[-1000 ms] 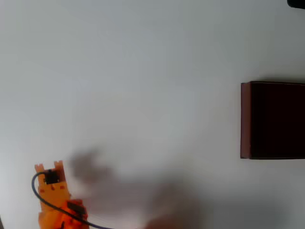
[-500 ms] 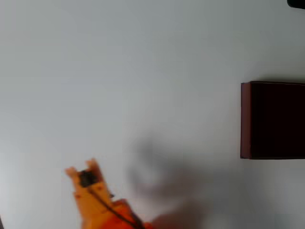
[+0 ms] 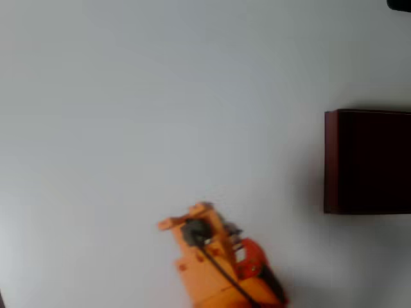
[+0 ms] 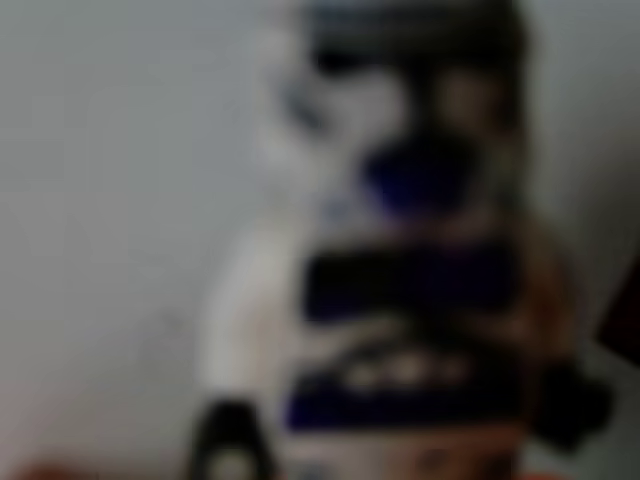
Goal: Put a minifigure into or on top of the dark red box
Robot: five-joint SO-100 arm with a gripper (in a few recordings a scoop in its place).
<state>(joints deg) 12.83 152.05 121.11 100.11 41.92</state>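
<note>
Gripper (image 3: 192,215): low centre of the overhead view, above the table (image 3: 128,96); pinching the minifigure (image 4: 390,260), which sits blurred right before the wrist camera.
Box (image 3: 369,160): right edge, well apart to the gripper's right and slightly higher in frame. Contents cannot be told.

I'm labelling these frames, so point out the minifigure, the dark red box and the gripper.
minifigure (image 4: 400,290): wrist view, blurred white and blue body.
dark red box (image 3: 376,160): overhead view, dark top face.
gripper (image 3: 187,217): overhead view, orange fingertips.
</note>
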